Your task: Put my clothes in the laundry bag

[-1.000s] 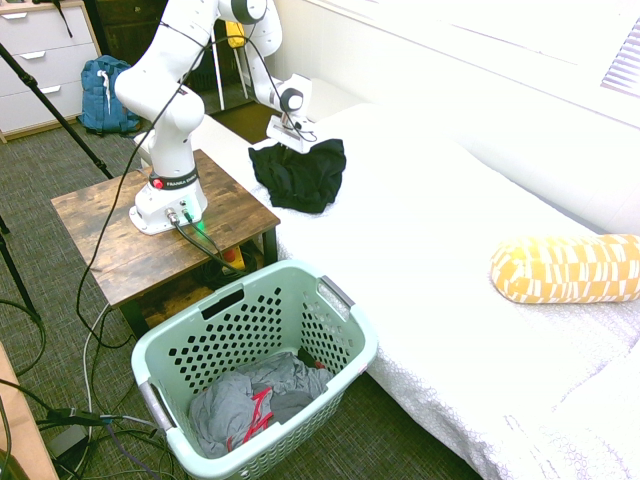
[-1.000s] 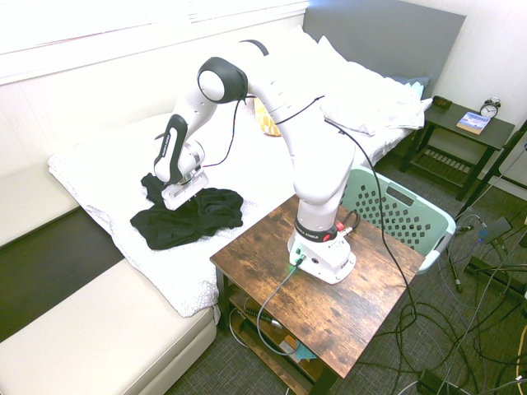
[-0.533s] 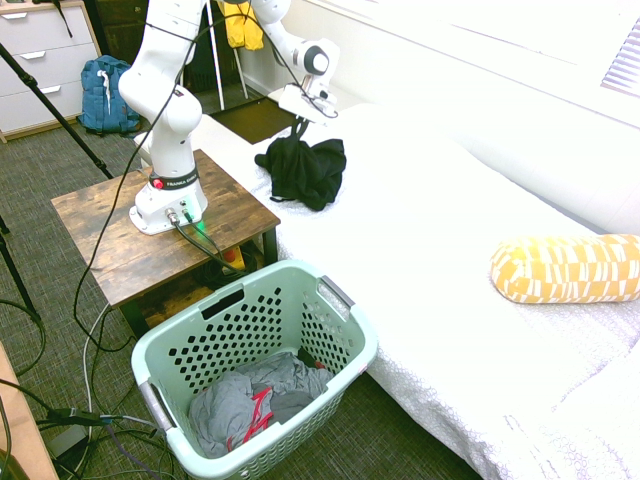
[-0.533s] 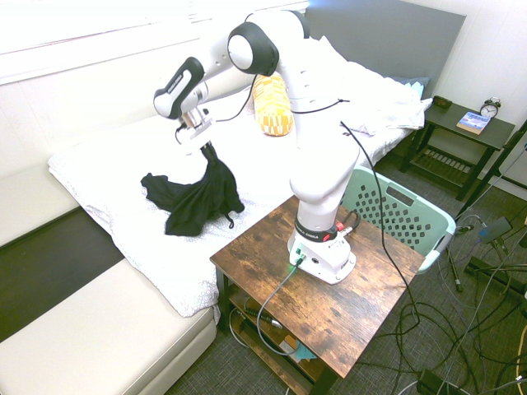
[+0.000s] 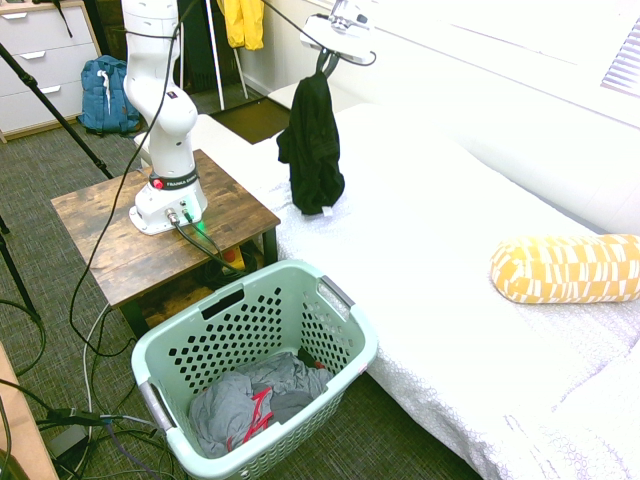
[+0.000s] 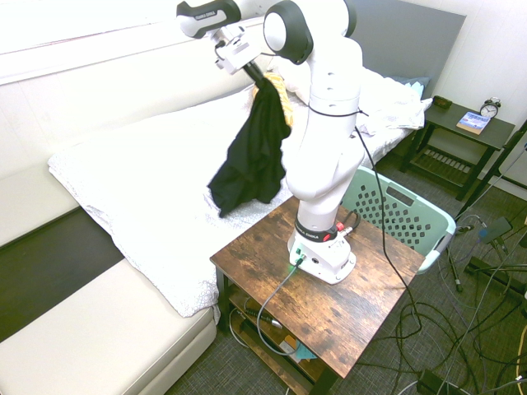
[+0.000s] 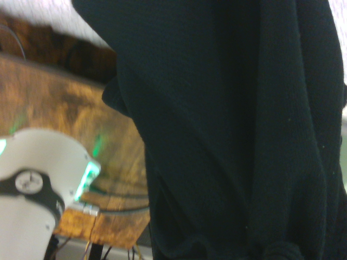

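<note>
The end effector [image 5: 328, 62] was clamped on a black garment [image 5: 313, 145], which hung free above the bed [image 5: 440, 250] edge, clear of the sheet. The basket [image 5: 345, 350] sat on the floor beside the small wooden table [image 5: 105, 235], well apart from the garment, with grey clothes [image 5: 250, 400] already inside. This looked like the carry step; next, the arm would need to swing over the basket and release

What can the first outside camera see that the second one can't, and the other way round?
Only the first shows clothes already inside the laundry basket, plus a blue backpack. Only the second shows a nightstand with an alarm clock and the grey headboard. Both show the gripper holding a black garment hanging above the bed.
</note>
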Motion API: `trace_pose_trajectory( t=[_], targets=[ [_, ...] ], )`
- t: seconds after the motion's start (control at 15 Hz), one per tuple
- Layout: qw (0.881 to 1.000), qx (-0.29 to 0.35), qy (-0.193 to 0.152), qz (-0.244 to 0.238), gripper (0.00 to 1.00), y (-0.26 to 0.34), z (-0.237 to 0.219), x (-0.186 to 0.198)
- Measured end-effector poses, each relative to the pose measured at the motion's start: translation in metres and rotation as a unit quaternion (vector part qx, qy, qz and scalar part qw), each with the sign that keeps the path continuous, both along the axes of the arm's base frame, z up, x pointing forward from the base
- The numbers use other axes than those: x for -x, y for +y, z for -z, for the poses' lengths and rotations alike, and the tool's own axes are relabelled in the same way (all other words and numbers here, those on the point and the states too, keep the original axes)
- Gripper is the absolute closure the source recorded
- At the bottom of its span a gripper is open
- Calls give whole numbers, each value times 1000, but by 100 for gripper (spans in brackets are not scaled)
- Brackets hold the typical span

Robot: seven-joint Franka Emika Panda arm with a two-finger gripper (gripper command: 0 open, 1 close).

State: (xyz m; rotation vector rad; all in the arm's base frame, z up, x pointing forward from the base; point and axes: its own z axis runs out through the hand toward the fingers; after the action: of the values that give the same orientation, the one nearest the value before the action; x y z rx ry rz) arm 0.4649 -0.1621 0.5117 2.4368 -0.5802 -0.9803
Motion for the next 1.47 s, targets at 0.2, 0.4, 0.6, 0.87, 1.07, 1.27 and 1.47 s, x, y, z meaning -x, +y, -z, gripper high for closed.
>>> trace_pose_trajectory(
  t=[0.2, 0.4, 0.6, 0.87, 1.07, 1.27, 1.47],
  targets=[
    [997, 27, 25, 64, 100, -77, -49, 68],
    [990, 53, 29, 131, 100, -139, -99, 158],
    [980, 71, 18, 184, 100, -181, -148, 251],
    [966, 134, 46, 216, 100, -223, -161, 321],
    [958, 197, 25, 208, 100, -266, -121, 345],
    [944, 239, 6, 227, 0, -285, -58, 359],
    [945, 227, 11, 236, 0, -284, -13, 368]
  ],
)
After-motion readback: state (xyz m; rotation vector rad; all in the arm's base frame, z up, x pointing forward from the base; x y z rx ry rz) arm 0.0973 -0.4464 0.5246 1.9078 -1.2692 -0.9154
